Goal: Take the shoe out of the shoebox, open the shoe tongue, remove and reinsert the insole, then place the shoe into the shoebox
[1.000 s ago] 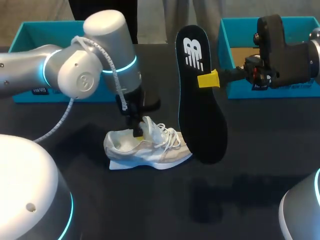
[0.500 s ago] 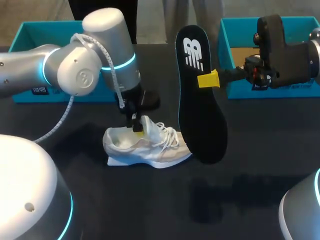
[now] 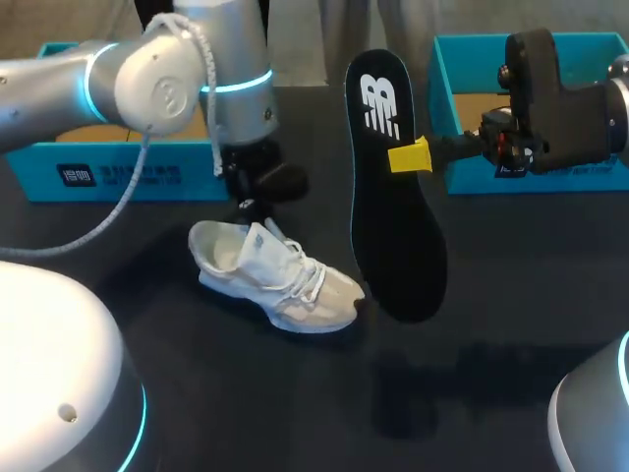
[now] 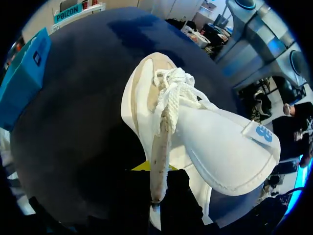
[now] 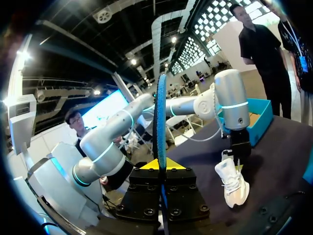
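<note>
The white lace-up shoe is tilted over the black table, toe toward the front right. My left gripper is shut on the upper edge of its opening. In the left wrist view that edge runs between the fingers of the left gripper, and the white tongue folds off to one side. My right gripper is shut on the black insole, holding it upright above the table to the right of the shoe. The right wrist view has the insole edge-on in the right gripper, with the shoe beyond.
A teal shoebox stands at the back left behind my left arm. A second teal box stands at the back right, behind my right gripper. The dark table stretches toward the front.
My left gripper shut on the shoe's upper edge, then rose. The shoe swung with it, toe turning to the front right. The right arm and insole stayed still.
</note>
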You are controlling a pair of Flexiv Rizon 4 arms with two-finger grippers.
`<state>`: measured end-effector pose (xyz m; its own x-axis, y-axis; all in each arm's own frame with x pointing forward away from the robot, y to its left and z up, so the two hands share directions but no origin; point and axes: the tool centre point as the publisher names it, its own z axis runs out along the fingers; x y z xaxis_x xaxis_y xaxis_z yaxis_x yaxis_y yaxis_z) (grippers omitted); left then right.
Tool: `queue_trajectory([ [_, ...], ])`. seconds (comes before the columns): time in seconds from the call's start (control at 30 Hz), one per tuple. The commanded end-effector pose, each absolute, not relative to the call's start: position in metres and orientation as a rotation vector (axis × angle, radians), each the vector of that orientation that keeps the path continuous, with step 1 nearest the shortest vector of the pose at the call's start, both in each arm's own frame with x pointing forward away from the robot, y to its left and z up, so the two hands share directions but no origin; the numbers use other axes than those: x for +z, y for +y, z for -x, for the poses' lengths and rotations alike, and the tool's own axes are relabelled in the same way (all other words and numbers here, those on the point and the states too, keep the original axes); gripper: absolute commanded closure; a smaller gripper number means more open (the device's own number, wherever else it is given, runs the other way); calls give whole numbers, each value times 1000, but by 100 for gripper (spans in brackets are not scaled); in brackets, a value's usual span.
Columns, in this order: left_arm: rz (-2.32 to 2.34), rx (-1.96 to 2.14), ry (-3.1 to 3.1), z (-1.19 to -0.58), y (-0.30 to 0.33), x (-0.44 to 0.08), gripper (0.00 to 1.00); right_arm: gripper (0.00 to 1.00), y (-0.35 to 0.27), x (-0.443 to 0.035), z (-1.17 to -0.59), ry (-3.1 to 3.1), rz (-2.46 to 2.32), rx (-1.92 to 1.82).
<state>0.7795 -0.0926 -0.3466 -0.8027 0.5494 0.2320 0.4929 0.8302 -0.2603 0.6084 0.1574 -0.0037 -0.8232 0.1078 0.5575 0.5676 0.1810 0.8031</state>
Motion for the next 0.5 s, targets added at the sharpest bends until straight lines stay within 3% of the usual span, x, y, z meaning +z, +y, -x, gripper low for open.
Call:
queue_trajectory([
  [0.03,1333,70,-2381,-781,-104,-335,100,100,160,-4,-610,-2090,637,-1676],
  [0.5,1956,-2,-1997,-792,-132,-322,100,100,160,-4,-610,-2090,637,-1676],
])
